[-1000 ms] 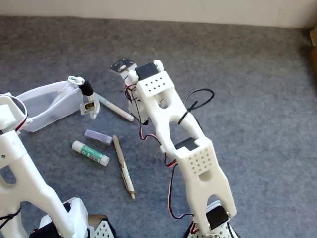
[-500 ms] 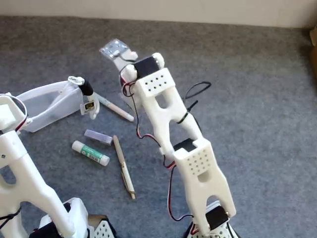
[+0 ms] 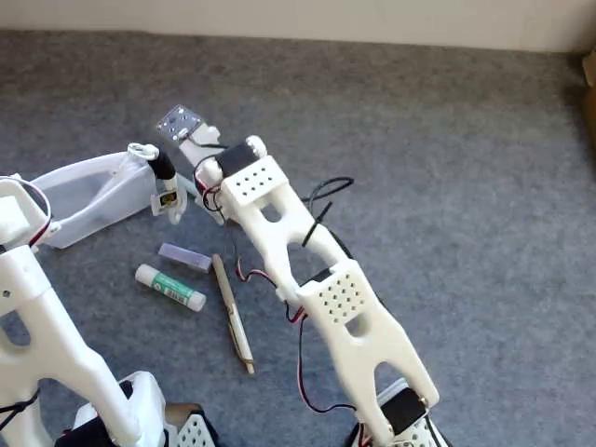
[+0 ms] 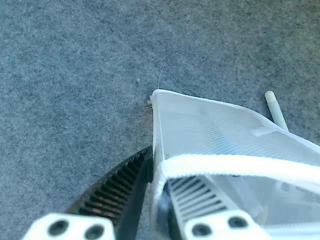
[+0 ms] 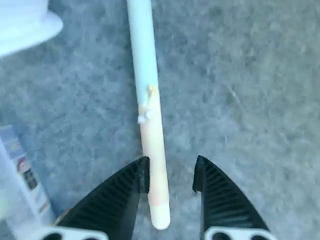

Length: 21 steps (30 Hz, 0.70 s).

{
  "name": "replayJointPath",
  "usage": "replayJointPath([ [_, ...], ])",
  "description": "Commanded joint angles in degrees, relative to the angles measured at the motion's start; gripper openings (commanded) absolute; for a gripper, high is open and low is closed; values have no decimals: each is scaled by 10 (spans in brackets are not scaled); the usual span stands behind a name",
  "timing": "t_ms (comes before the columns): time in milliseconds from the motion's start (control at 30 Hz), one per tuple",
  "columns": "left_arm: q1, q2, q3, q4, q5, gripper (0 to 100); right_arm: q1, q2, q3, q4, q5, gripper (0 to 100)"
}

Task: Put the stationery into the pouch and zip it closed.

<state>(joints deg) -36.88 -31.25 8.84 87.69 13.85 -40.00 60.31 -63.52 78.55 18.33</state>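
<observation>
A translucent white mesh pouch [image 3: 88, 200] lies at the left with its mouth toward the middle. My left gripper [image 3: 163, 179] is shut on the pouch's rim [image 4: 225, 165] and holds the mouth up. A white pen [image 5: 149, 125] lies on the carpet just outside that mouth. My right gripper [image 5: 170, 175] hangs open over the pen's near end, the pen close to one finger [image 5: 125, 192]. In the high view the right gripper [image 3: 207, 179] covers most of that pen. A glue stick [image 3: 169, 287], a lavender eraser [image 3: 184, 257] and a beige pen [image 3: 233, 315] lie nearer the arm bases.
Grey carpet [image 3: 466, 186] covers the whole work area, open to the right and far side. A pale wall edge [image 3: 372, 19] runs along the back. A small labelled tag [image 3: 169, 199] hangs at the pouch mouth beside the white pen.
The right arm has swung left, toward the pouch mouth, and now stands over the white pen. The left arm and pouch have not moved.
</observation>
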Motion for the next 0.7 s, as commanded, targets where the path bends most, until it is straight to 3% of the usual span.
replayJointPath([
  [0, -7, -2, 0, -16, 6, 27, -6, -3, -18, -34, 3, 145],
  [300, -7, -2, 0, -16, 7, 27, -5, 38, -18, -29, 7, 139],
  [467, -7, -2, 0, -16, 7, 27, -5, 43, -18, -27, 7, 0],
  [667, -7, -2, 0, -16, 7, 27, -1, 37, -41, 79, 75, 3],
])
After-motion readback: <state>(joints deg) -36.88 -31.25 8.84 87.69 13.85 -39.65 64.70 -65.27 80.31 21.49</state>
